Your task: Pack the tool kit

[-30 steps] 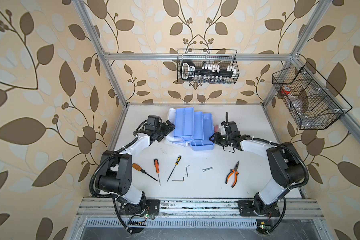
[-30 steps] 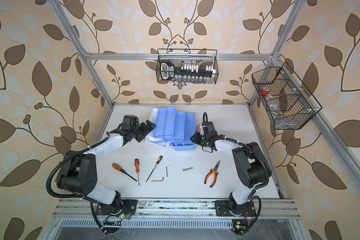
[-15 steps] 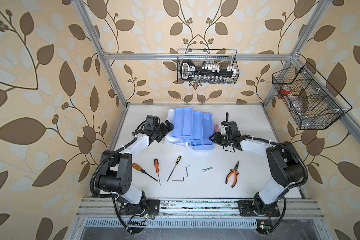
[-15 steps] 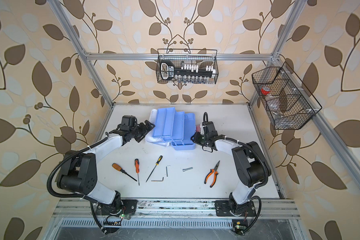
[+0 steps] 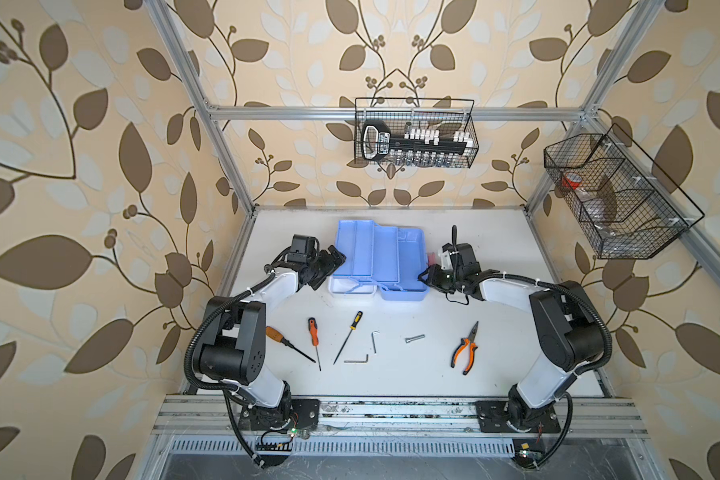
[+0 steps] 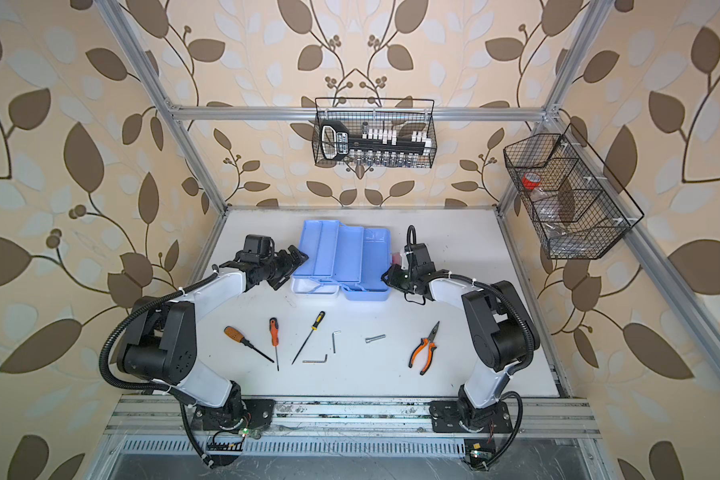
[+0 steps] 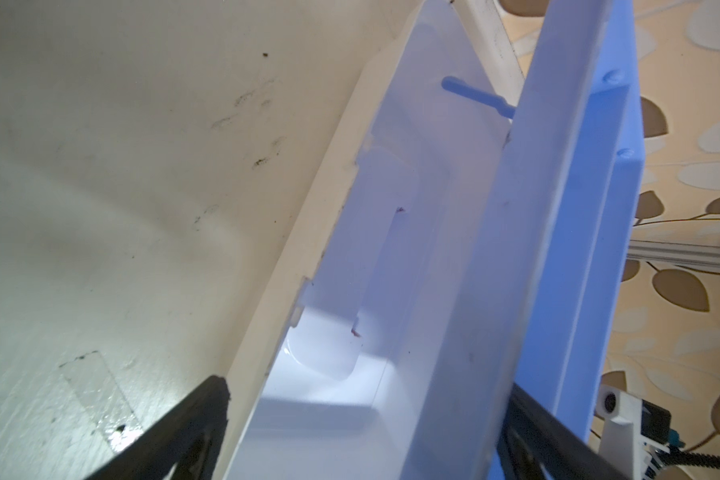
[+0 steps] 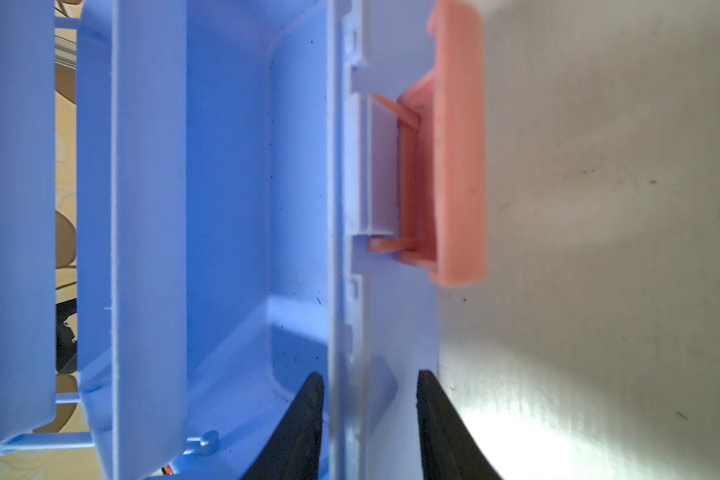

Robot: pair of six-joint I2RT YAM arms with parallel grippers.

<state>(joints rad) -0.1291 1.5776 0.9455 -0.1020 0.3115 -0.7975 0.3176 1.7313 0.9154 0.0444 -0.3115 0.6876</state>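
Lengthwise the tool kit (image 5: pixel 385 257) runs front-to-back, latch (image 8: pixel 458 166) rightward; right hand (image 8: pixel 369 374) grips its wall, left hand (image 5: pixel 329 269) released.

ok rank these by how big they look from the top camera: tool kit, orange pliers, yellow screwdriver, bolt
1. tool kit
2. orange pliers and yellow screwdriver: similar length, so not ranked
3. bolt
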